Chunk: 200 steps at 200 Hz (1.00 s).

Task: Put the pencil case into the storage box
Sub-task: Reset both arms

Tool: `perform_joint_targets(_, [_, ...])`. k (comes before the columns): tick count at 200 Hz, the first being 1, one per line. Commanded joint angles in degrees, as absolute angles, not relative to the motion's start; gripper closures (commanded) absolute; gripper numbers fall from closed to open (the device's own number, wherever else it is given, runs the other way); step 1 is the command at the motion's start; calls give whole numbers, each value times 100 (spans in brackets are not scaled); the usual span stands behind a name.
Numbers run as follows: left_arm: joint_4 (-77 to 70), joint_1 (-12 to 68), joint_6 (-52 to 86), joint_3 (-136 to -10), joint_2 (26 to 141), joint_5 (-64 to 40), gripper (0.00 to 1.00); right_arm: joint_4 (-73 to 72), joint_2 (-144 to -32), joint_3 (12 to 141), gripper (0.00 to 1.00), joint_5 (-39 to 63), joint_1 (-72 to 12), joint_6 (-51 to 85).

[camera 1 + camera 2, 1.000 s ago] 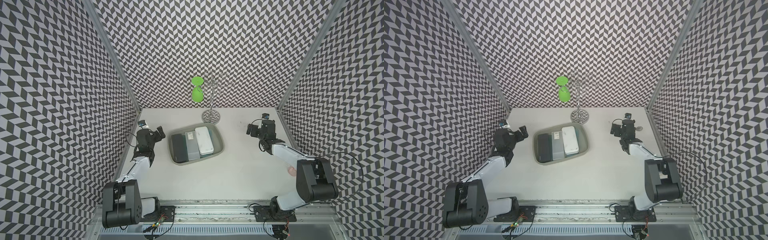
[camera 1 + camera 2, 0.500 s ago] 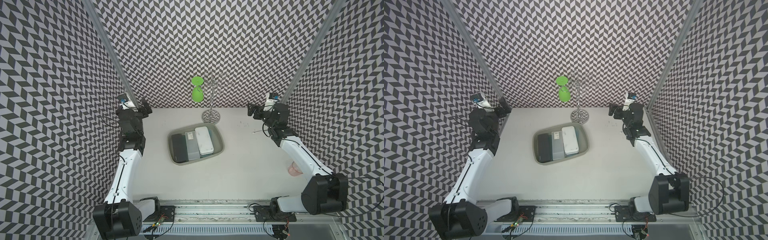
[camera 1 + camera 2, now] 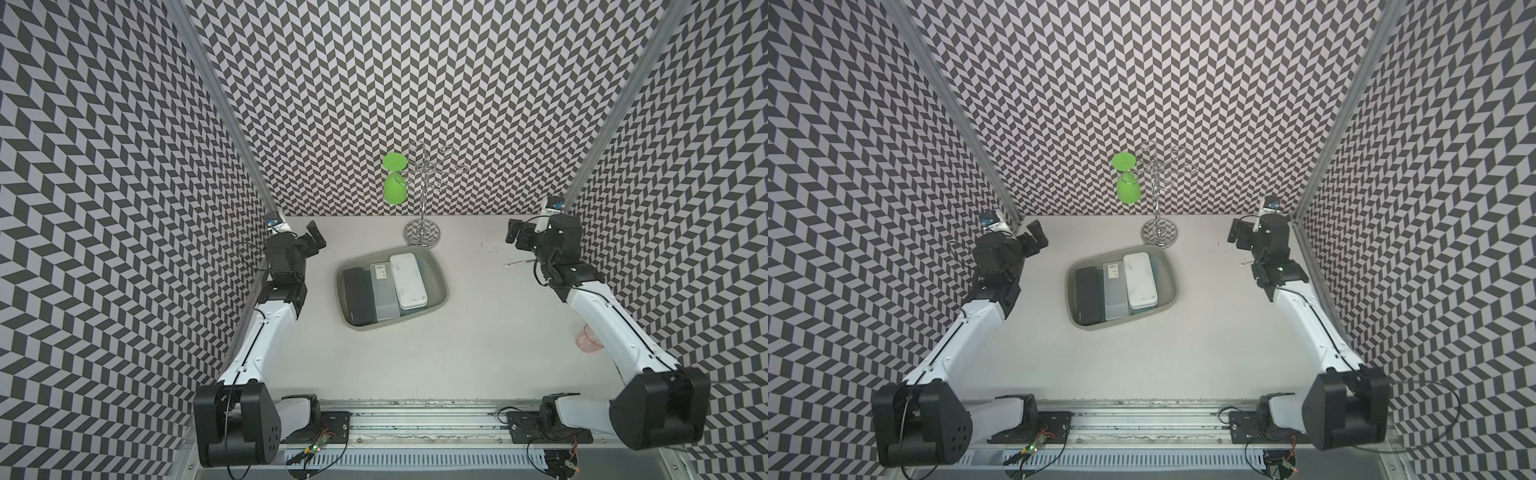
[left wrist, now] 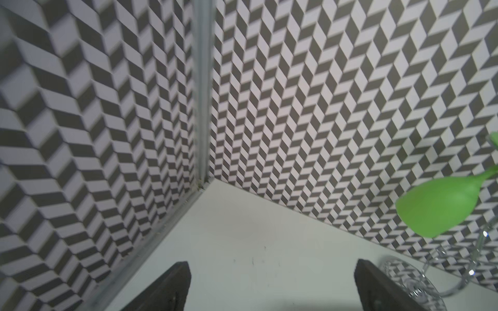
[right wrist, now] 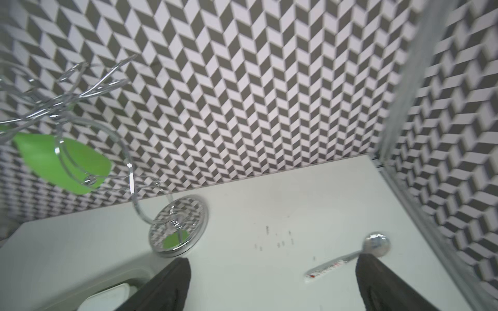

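The storage box (image 3: 441,275) (image 3: 1174,286), a shallow grey-green tub, sits mid-table in both top views. Three pencil cases lie side by side inside it: a black one (image 3: 357,297), a translucent grey one (image 3: 383,291) and a white one (image 3: 409,280). My left gripper (image 3: 316,237) (image 4: 272,265) hangs open and empty near the back left corner, well left of the box. Over at the back right my right gripper (image 3: 515,235) (image 5: 272,262) is open too, with nothing between its fingers. In the right wrist view the box rim (image 5: 121,272) and a corner of the white case (image 5: 107,297) show.
A chrome glass stand (image 3: 422,232) rises just behind the box, with a green goblet (image 3: 394,189) hanging upside down from it. A spoon (image 3: 517,263) (image 5: 376,245) lies on the table under the right gripper. A pink cup (image 3: 588,338) stands by the right wall.
Both arms have stretched out and lifted their grippers away from the sides of the box toward the back corners. Both grippers stayed open. The cases in the box have not moved.
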State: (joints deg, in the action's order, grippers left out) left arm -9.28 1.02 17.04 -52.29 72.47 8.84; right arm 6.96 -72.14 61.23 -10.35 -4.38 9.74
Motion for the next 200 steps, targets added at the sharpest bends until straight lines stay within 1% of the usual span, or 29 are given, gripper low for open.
perform_joint_targets(1, [-1384,614,1997,-5334,7491,675,0,609,-6569,5624,0,-1916,-2,912])
perform_joint_targets(20, [-1591,967,2088,-5376,7759,362,0,759,-6264,5391,1,-1991,470,1145])
perform_joint_targets(48, [-1625,1445,2048,-5604,8231,-239,0,1006,-6311,5361,0,-1976,788,1248])
perform_joint_targets(83, [-1545,2000,1987,-5984,8878,-1150,0,1275,-6635,5309,1,-1723,1481,1636])
perform_joint_targets(116, [-1631,2480,2088,-6326,9306,-1514,0,1475,-7201,5371,0,-1396,2003,1700])
perform_joint_targets(130, [-1524,2561,1981,-6411,9321,-1389,0,1523,-7389,5492,0,-1235,2065,1600])
perform_joint_targets(137, [-1535,2543,1914,-6342,9243,-1266,0,1516,-7455,5550,0,-1005,2062,1508])
perform_joint_targets(152, [-1515,2374,1618,-6095,9014,-956,0,1221,-7530,5515,0,-75,2023,1202])
perform_joint_targets(158, [-1483,2267,1501,-5984,8912,-847,0,1020,-7518,5432,1,134,1962,1191])
perform_joint_targets(174, [-1480,1861,1184,-5530,8547,-500,0,489,-7481,5116,0,379,1764,1205])
perform_joint_targets(200, [-1969,972,821,-4440,7917,-176,0,-1055,-7397,4119,0,648,1474,1144])
